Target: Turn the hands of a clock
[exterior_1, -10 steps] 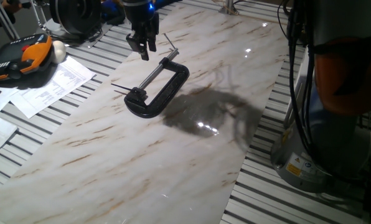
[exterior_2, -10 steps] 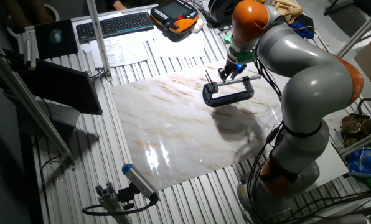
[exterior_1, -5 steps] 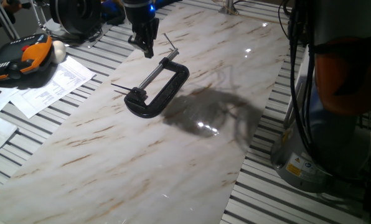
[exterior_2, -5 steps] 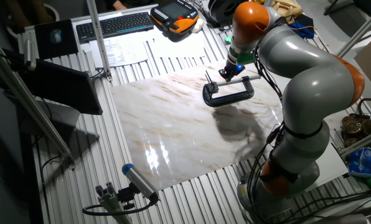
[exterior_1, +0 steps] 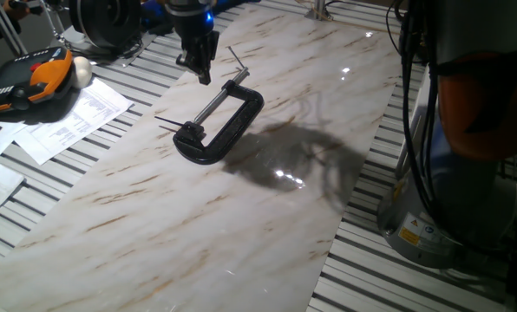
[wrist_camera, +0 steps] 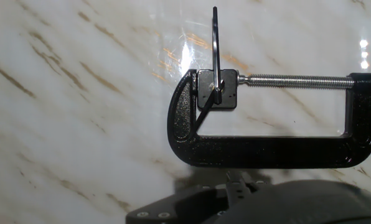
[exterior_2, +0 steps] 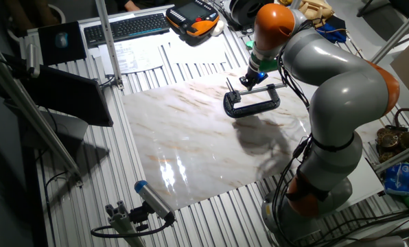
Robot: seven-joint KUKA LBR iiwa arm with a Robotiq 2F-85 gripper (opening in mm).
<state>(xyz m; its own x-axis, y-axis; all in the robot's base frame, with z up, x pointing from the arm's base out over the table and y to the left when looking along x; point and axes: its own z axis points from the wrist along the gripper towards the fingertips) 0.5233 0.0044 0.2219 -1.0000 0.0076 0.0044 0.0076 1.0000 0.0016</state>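
The clock (exterior_1: 219,121) lies flat on the marble-patterned bench (exterior_1: 154,234), a black C-shaped clamp with its silver screw rod (exterior_1: 217,102) running along the open side. Lying flat like this it stays put and turns its small square face (wrist_camera: 217,90) upward, so the hands (wrist_camera: 215,53) can be reached from above — that looks like the reason for the placement. In the hand view the face sits in the jaw at the rounded end of the frame, one thin dark pin reaching straight up past the frame and a shorter one slanting down-left. In one fixed view a needle-like pin (exterior_1: 168,122) sticks out sideways from that same rounded end.

The pincer (exterior_1: 199,62) hangs above the bench, fingers pointing down, over the end of the clamp where the clock's hands sit. It touches nothing and grips nothing. In that view the fingers look drawn close together, but the tips are small and dark, so I cannot tell for certain whether they are pressed together or slightly spread; the hand view shows only dark housing along its lower edge.

So the clock sits just below and toward the near side of the pincer — the hands are at the end of the frame beneath it. Reaching them would probably call for mostly a descent.
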